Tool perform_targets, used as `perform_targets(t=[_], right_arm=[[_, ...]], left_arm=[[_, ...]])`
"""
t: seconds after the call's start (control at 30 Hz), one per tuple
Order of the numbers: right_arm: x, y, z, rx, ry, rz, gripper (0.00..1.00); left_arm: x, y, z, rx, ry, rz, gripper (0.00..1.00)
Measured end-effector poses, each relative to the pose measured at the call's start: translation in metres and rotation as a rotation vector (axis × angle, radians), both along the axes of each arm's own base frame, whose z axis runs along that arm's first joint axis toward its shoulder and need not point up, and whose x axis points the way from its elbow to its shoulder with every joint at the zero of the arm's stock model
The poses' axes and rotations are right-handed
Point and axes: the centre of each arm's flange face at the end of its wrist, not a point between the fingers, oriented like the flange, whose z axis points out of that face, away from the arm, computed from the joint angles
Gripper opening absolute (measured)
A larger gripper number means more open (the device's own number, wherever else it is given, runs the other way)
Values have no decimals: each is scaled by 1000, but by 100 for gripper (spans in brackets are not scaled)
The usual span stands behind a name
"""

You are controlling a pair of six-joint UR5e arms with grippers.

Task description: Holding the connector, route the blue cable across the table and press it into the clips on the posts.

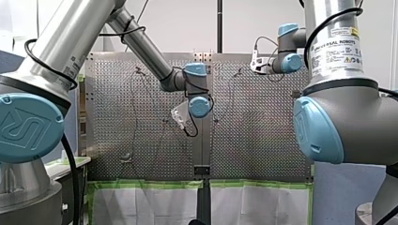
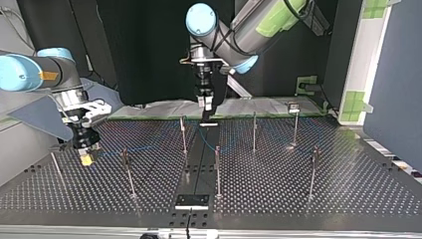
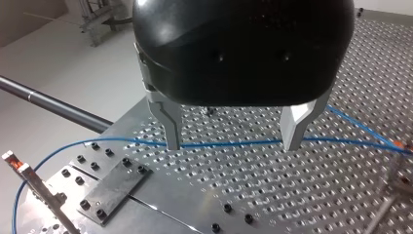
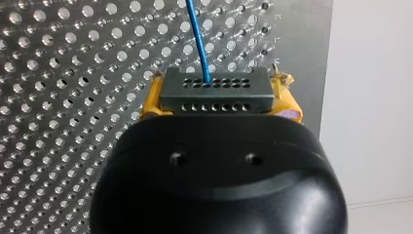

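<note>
Routing step in hand: my right gripper [image 4: 217,97] clamps the connector [image 4: 214,90], the blue cable [image 3: 229,143] hangs above the perforated table [image 3: 292,195] at the fingertips of my wide-open left gripper [image 3: 233,140], which probably must next guide it into a post [image 2: 217,169] clip.

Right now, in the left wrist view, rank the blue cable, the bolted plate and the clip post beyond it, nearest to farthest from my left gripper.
1. blue cable: crosses at the left gripper's fingertips.
2. bolted plate: off to the gripper's side.
3. clip post: beyond the plate, farthest.
</note>
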Motion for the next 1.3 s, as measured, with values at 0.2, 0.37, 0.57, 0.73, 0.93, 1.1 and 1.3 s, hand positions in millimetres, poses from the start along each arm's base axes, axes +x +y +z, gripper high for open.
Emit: perform_targets(t=[0.2, 0.37, 0.57, 0.73, 0.93, 1.1, 1.3], right_arm=[[0, 0, 0, 0, 1, 0, 0], [0, 0, 0, 0, 1, 0, 0], [0, 0, 0, 0, 2, 0, 0], [0, 0, 0, 0, 2, 0, 0], [-1, 0, -1, 3, 0, -12, 0], [-4, -2, -1, 0, 2, -48, 0], [-8, -4, -1, -1, 2, -97, 0]], left_arm=[[-7, 12, -16, 53, 0, 14, 100], [-18, 18, -29, 101, 1, 15, 100], [-30, 28, -44, 156, 1, 20, 100], [-39, 38, -57, 201, 3, 29, 100], [-51, 48, -69, 230, 4, 34, 100], [-61, 57, -79, 232, 4, 34, 100], [-73, 67, -89, 233, 4, 35, 100]])
